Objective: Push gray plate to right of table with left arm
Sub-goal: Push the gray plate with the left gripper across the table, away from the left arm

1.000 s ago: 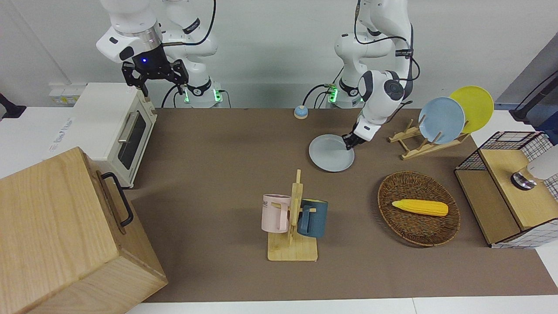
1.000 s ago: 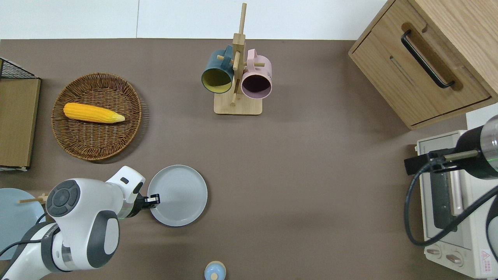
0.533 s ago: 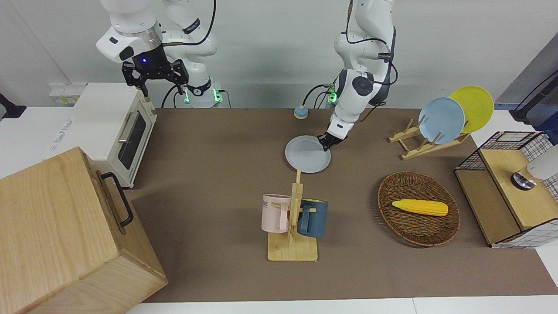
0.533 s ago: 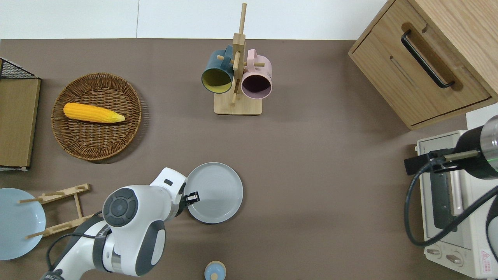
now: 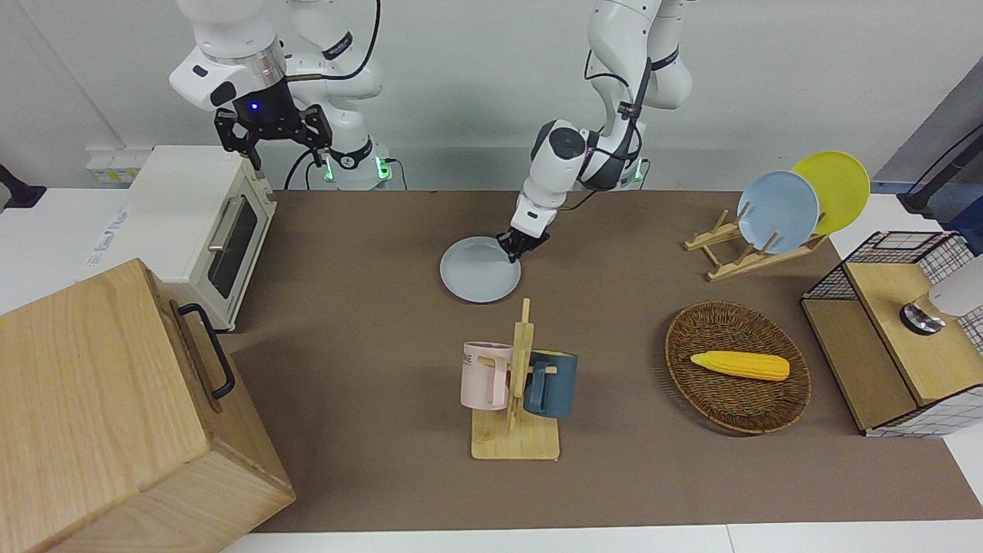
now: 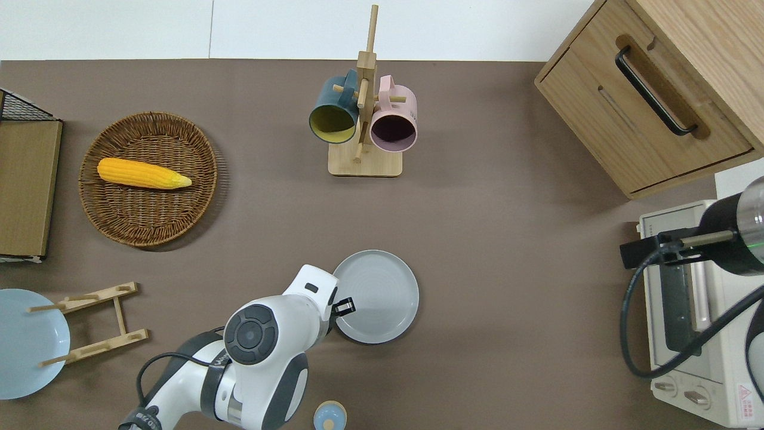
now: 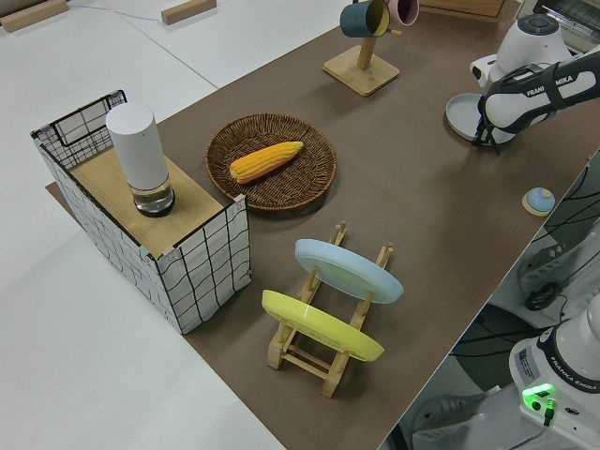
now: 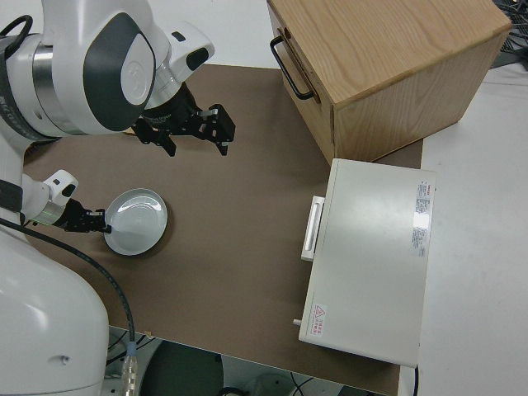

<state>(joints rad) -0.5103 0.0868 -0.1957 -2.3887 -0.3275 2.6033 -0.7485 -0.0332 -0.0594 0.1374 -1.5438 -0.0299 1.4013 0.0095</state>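
In the overhead view the gray plate (image 6: 376, 296) lies flat on the worktop (image 6: 507, 269), a little below the middle of the frame and close to its centre line. The left gripper (image 6: 342, 307) is at the plate's rim on the lower left of the plate, with the left arm (image 6: 256, 346) coming up from the bottom of the frame. So the plate lies from the gripper toward the frame's right side, which is the way to the right arm's end of the worktop. I cannot tell if the gripper's fingers are open or closed, and I cannot tell if they touch the rim or only stand just beside it. In the front view the same relation is mirrored: the left gripper (image 5: 523, 240) is at the upper right of the gray plate (image 5: 479, 268), and the free brown surface runs toward the left of that frame. I judge that the push must go along this line, through the plate's middle, otherwise the round plate may slip aside off the gripper. The mug rack (image 6: 362, 107) stands higher in the overhead frame, well apart from this path. The right gripper (image 5: 273, 130) is parked with its fingers spread open.
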